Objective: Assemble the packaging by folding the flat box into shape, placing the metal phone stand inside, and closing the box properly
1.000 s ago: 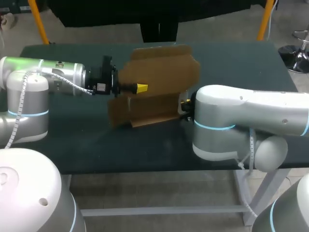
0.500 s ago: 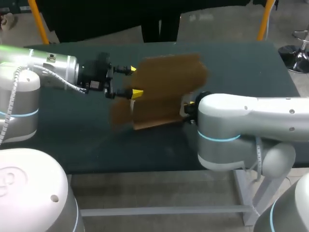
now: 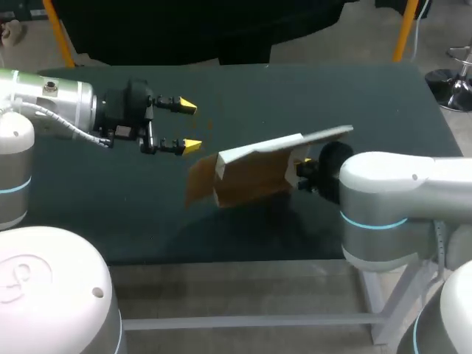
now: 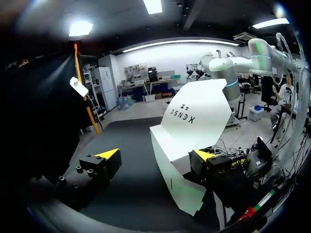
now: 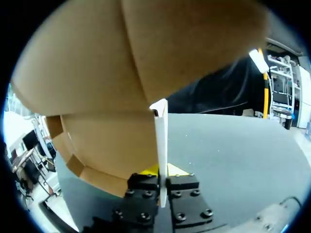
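Since the right gripper (image 5: 163,175) sits under the cardboard in its own wrist view, only slivers of its yellow tips show. Its fingers (image 5: 182,184) are pressed from both sides onto a thin white wall edge, pinching the box (image 5: 112,97). The box is partly folded cardboard, brown on one face and white on the other. Brown panels fan out above and ahead of these fingers, with small angled flaps at the far edge.

In the head view the right gripper (image 3: 301,168) is mostly in view at the box's right end (one yellow speck shows). The box is tilted, with a white top panel rising toward the right fingers and brown flaps hanging at the end away from them. Can't tell if its low edge touches the table (image 3: 369,96), which is dark green.

Farther off, the left gripper (image 3: 186,125) has its fingers spread with nothing between them. The box is near its tips but apart from them.

In the left wrist view the left gripper (image 4: 156,155) faces the box's white side (image 4: 194,116). That side stands ahead of the gripper, closer to one finger (image 4: 209,165), which covers part of the panel.
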Robot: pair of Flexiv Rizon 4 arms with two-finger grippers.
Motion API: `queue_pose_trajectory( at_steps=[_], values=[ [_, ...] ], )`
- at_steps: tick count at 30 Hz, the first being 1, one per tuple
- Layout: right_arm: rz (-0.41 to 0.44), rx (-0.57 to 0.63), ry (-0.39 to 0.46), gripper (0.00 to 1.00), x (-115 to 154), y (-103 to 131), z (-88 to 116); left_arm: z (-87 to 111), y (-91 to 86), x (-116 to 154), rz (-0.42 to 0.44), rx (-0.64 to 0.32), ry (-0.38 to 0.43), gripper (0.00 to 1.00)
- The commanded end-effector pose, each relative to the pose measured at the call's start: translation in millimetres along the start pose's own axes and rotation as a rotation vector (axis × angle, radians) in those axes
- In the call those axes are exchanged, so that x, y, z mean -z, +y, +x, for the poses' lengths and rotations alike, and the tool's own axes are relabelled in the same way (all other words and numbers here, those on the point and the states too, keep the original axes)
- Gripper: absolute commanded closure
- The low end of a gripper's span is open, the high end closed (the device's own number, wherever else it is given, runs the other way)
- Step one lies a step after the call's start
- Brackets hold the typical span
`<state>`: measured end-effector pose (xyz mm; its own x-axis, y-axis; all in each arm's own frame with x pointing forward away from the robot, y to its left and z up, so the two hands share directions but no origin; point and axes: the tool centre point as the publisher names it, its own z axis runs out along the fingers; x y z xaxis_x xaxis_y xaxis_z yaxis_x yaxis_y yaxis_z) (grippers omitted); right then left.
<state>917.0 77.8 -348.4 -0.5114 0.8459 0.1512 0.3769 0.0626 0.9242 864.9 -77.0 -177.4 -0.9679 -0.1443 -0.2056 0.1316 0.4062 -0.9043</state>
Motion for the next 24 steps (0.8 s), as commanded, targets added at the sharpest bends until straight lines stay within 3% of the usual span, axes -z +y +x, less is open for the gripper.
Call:
queue_pose_trajectory(
  at_steps=[1, 15, 24],
  values=[
    [0.013, 0.003, 0.286, 1.0, 11.3, 2.2, -7.2, 10.0, -8.4, 12.6, -0.028, -0.006, -0.037, 0.0],
    [0.107, 0.017, 0.482, 1.0, 19.1, 8.1, 0.9, 17.5, -15.9, 46.9, -0.131, -0.068, -0.033, 0.0],
    [0.203, 0.052, 0.531, 1.0, 18.7, 7.7, 10.5, 22.6, -16.9, 67.1, -0.164, -0.089, -0.028, 0.0]
  ],
)
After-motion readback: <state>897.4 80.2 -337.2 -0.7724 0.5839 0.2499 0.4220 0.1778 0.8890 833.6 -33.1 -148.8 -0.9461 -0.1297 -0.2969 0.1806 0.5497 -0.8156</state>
